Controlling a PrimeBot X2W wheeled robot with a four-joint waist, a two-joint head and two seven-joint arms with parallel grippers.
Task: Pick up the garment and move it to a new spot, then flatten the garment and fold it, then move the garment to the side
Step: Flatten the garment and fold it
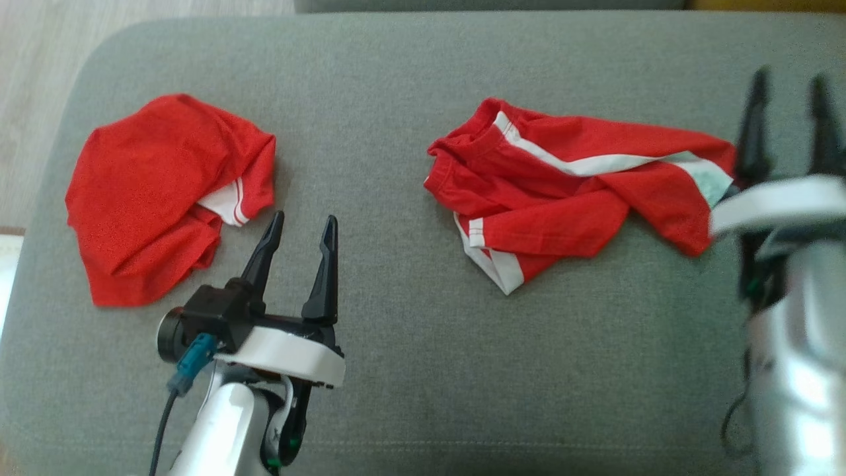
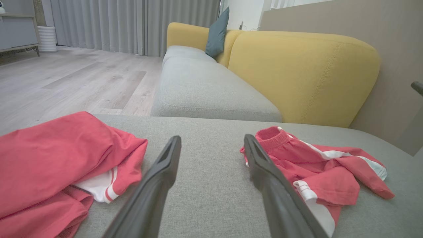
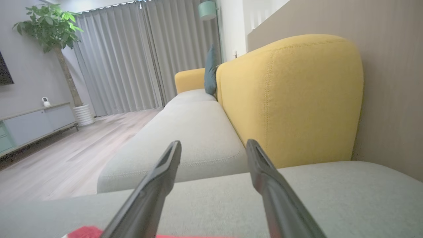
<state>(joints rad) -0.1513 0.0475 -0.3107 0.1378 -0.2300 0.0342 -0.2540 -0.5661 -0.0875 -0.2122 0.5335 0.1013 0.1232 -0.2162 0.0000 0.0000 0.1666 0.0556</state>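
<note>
1. Grey cushion [image 1: 396, 370] is lying nearest to the robot. The left gripper [image 1: 304, 218] is hovering over it with fingers spread apart, grasping nothing.
2. Further in, the striped garment [image 1: 548, 192] is lying crumpled on the right half of the cushion. The right gripper [image 1: 791, 76] is hanging just beside its right end, fingers also spread and empty.
3. I am judging that the moving step is about done. Flattening, folding and putting aside are all waiting, because the cloth is bunching and overlapping itself.
4. On the left half, well apart, a plain garment [image 1: 152, 192] is sitting in a heap. It is not blocking the work, only limiting free room there.
5. Behind, a yellow backrest [image 2: 297, 72], a pillow [image 2: 216, 33] and curtains [image 2: 132, 23] are standing far off.
</note>
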